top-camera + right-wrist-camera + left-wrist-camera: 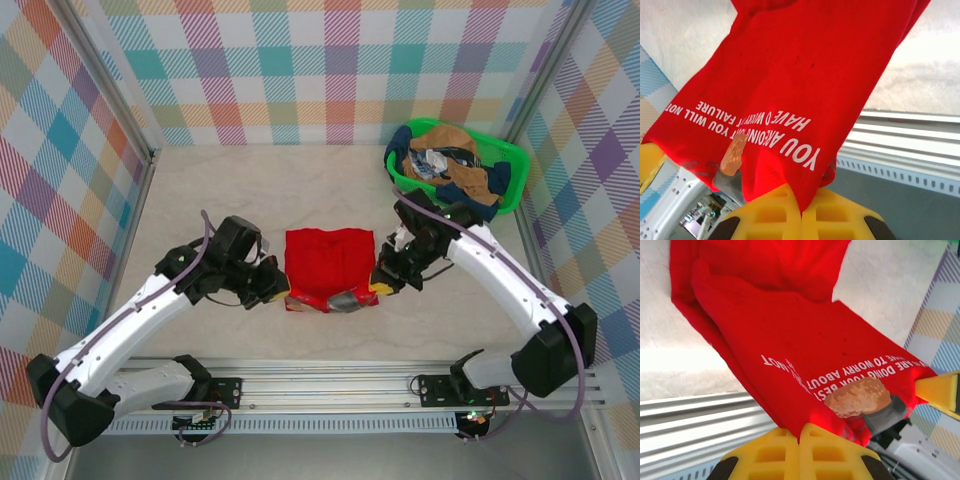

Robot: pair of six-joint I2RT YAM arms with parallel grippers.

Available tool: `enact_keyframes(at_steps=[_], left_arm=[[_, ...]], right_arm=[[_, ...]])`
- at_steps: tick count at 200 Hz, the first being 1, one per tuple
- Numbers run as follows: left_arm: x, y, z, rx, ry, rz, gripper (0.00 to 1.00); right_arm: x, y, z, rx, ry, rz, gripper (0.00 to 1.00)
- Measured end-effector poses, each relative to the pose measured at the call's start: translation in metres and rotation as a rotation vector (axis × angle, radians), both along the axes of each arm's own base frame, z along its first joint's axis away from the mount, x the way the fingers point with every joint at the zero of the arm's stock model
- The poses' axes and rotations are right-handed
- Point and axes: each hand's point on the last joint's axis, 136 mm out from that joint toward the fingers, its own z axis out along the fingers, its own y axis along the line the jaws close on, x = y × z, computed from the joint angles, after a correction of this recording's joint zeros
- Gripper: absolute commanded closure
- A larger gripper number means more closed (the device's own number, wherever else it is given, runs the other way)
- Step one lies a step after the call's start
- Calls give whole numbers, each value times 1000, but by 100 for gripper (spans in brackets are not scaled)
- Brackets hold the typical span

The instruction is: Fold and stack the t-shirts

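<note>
**Tech A:** Confirm location of work item.

**Tech B:** Find large bright red cloth t-shirt (328, 262) at centre of pale beige table (200, 200), folded to a rough square, with near edge turned up. Note white lettering and brown bear print along that edge. Read lettering only in part, as cut off by folds in both wrist views.

**Tech A:** List other stock.

**Tech B:** See green plastic basket (510, 160) in far right corner, well apart from that t-shirt. Count tan-brown shirt (455, 140), navy blue shirt (495, 185) and white-patterned shirt (430, 165) heaped inside. Cannot trace separate outlines, with lower layers hidden.

**Tech A:** Report arm pose and jaws.

**Tech B:** Find both arms bent at elbow, reaching inward from opposite sides. Locate left gripper (280, 292) at near left corner of t-shirt, right gripper (380, 285) at near right corner. Check jaws: pressed fully together on both, with red cloth pinched between yellow fingers (770, 450).
</note>
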Motion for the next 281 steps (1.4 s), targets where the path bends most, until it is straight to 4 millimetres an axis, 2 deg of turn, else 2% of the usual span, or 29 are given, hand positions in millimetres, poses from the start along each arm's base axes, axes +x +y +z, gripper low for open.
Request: enact_keyframes(at_steps=[25, 56, 130, 168, 202, 252, 281], left_arm=[[22, 1, -7, 39, 27, 50, 100], [49, 3, -5, 54, 25, 102, 100], [96, 3, -10, 91, 30, 152, 100], [135, 0, -17, 121, 27, 167, 100], [169, 3, -33, 149, 35, 186, 100], [223, 13, -75, 198, 77, 226, 100], [242, 21, -88, 223, 77, 240, 100]], right_arm=[[21, -1, -4, -19, 9, -35, 100], [42, -4, -11, -25, 11, -78, 100], [104, 2, -21, -11, -15, -124, 100], [141, 4, -28, -9, -26, -142, 100], [175, 6, -40, -9, -36, -149, 100], [221, 13, -83, -25, -3, -141, 100], [248, 21, -93, -18, -28, -131, 98]])
